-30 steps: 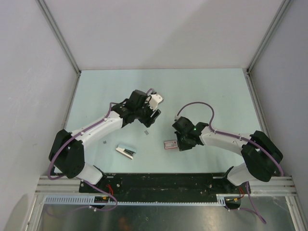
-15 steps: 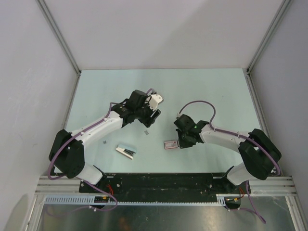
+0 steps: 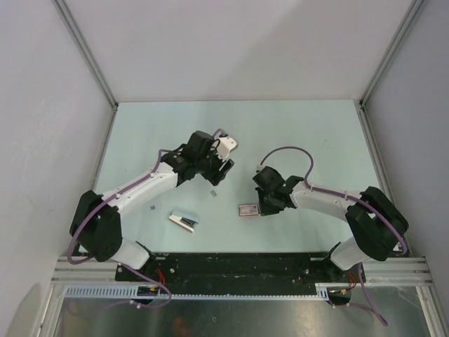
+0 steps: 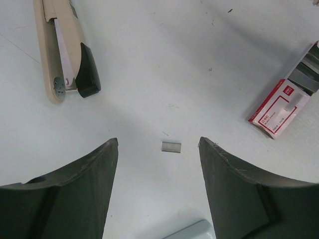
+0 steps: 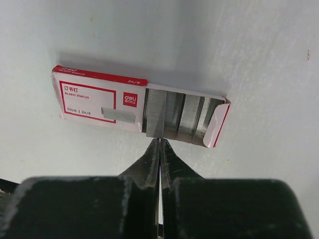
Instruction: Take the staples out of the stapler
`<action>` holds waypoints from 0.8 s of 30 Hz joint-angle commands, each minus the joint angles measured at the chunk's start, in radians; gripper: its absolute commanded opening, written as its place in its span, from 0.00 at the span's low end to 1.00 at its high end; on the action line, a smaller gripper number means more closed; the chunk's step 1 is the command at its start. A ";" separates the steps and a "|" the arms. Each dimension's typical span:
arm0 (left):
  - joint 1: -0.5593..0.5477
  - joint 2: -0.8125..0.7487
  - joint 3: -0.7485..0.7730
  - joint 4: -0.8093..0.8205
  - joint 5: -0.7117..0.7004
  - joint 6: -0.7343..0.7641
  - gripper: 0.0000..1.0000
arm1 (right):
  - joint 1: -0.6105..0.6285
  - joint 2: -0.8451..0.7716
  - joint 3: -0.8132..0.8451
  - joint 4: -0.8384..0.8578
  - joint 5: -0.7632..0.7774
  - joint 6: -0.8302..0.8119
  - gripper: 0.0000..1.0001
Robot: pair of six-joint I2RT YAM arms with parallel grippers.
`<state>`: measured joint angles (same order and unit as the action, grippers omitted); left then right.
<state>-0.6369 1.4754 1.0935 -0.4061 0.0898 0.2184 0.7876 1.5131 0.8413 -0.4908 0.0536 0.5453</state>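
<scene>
The pale table (image 3: 302, 133) carries a beige stapler (image 3: 184, 220) at near left, a short staple strip (image 4: 171, 146) in the middle, and a red-and-white staple box (image 3: 247, 209) to the right, its tray slid out.

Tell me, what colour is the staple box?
The staple box is white with red edging; right wrist view shows it best.

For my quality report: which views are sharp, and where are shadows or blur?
Left wrist: stapler and loose staple strip sharp, shadows soft. Right wrist: box print sharp, a soft shadow along its upper edge; the end effector fingers dark and blurred. Top: even light, small things lack detail.
</scene>
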 commanded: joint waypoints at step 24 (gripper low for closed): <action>0.005 -0.038 -0.009 0.004 0.031 0.029 0.71 | -0.041 -0.094 0.002 0.035 -0.123 0.019 0.00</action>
<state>-0.6369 1.4719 1.0931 -0.4065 0.0929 0.2184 0.7750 1.5043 0.8406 -0.4831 -0.0055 0.5491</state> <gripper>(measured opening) 0.708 0.009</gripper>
